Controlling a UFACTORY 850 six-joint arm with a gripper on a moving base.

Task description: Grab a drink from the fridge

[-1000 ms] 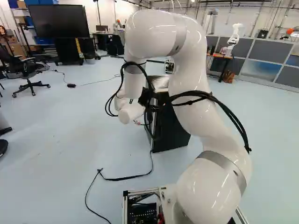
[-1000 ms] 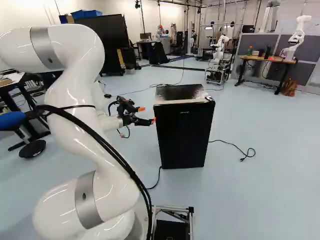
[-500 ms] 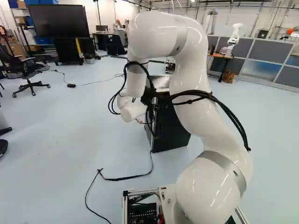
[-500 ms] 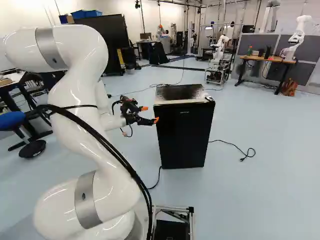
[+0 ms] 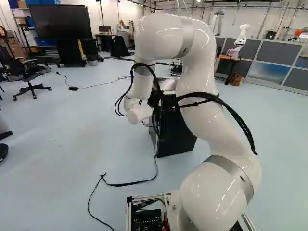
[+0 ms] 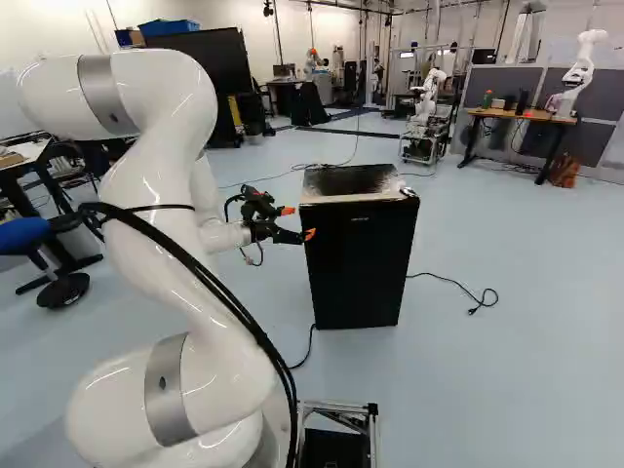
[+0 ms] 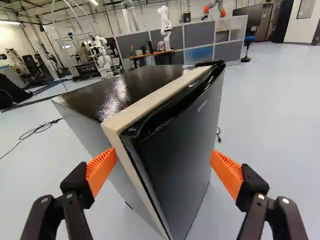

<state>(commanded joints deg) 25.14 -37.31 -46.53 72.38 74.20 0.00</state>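
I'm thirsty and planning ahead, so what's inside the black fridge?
Only the outside of the fridge shows. Its door looks shut, hiding the whole interior, so I can't say what it holds.

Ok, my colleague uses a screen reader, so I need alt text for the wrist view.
A small black-topped fridge stands ahead of the open gripper, its near edge showing between the two orange-padded fingers. Behind it are grey partition panels and a desk bearing another robot, which is white.
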